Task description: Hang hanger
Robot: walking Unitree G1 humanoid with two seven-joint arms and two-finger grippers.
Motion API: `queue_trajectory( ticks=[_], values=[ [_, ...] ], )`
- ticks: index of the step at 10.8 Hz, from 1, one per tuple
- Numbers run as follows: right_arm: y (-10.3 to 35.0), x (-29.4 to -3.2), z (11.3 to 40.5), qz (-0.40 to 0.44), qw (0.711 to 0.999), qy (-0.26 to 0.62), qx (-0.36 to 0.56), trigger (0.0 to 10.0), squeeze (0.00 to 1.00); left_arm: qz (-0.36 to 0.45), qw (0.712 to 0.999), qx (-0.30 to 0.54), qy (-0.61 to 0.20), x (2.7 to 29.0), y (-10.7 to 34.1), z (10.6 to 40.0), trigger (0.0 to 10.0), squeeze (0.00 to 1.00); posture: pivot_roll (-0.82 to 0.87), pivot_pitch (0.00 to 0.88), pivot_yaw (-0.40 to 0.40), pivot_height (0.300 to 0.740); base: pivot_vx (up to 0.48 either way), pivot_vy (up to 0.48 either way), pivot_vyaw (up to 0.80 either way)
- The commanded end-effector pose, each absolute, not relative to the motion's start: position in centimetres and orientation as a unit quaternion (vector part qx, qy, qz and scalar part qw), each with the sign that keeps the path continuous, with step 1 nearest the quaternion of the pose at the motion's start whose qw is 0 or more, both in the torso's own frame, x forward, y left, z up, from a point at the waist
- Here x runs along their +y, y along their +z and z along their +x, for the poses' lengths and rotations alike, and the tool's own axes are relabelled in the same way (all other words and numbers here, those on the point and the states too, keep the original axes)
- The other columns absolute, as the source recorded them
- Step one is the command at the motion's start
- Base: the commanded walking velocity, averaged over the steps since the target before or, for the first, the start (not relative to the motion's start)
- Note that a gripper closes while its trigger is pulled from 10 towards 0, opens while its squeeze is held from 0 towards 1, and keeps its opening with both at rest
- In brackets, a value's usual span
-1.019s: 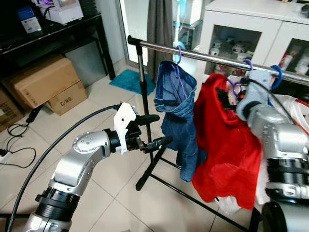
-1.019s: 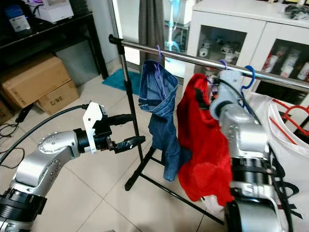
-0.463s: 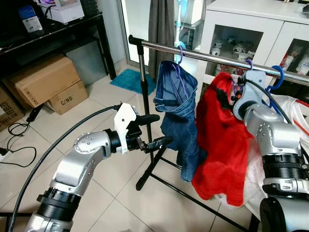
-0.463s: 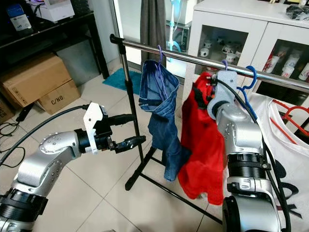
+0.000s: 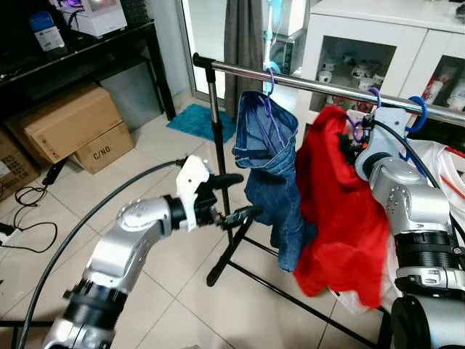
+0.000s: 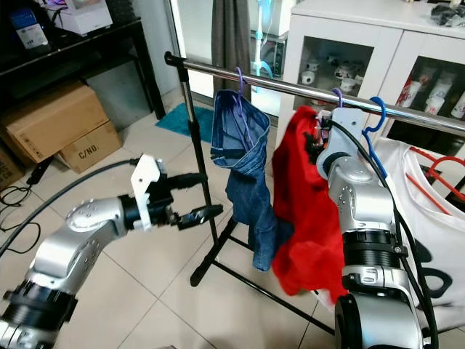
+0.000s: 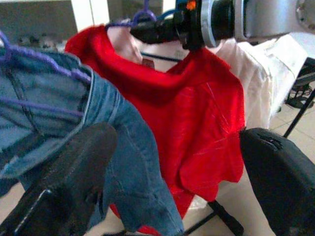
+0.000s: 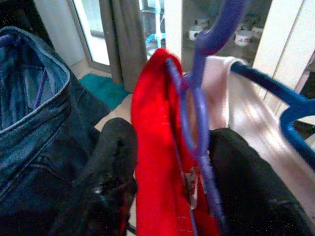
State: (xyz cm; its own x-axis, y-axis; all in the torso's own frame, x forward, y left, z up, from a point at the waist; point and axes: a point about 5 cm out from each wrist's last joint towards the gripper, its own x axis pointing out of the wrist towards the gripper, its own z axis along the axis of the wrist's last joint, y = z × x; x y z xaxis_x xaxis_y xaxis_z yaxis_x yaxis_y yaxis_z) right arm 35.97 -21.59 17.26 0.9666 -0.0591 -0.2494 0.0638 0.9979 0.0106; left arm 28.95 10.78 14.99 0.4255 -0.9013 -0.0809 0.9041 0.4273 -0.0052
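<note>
— Claws first: where is the left claw (image 5: 231,198)?
— Fingers spread, empty, just beside the denim garment (image 5: 272,182).
— Right claw (image 8: 165,182)?
— Open around the purple hanger (image 8: 197,118) with the red garment (image 5: 338,196), up at the rail (image 5: 290,81).

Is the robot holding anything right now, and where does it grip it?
No, the right end effector is open around the purple hanger with the red garment, just below its hook.

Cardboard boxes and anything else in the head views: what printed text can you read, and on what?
"C/NO." on the smaller cardboard box on the floor.
Blue box on the black shelf: label too small to read.
White garment: black print, partly hidden, unreadable.
</note>
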Motion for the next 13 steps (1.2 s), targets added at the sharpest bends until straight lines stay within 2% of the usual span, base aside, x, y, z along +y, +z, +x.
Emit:
queue_trajectory(
  ticks=[1,6,13],
  values=[
    [17.8,-21.4,36.3,0.005,0.993,-0.032,0.114,0.0,0.0,0.028,0.84,0.034,-0.541,10.6,15.1,29.0,10.0,0.0,-0.21,0.0,0.106,0.74,0.0,0.0,0.0],
    [17.9,-20.3,36.5,-0.001,0.994,-0.008,0.106,0.0,0.0,0.033,0.846,0.026,-0.532,10.8,15.2,29.1,10.0,0.0,-0.2,0.0,0.1,0.74,0.0,0.0,0.0],
    [18.5,-20.7,36.2,-0.003,0.996,-0.002,0.084,0.0,0.0,0.033,0.862,0.017,-0.505,10.4,14.9,29.1,10.0,0.0,-0.2,0.0,0.085,0.74,0.0,0.0,0.0]
  ],
)
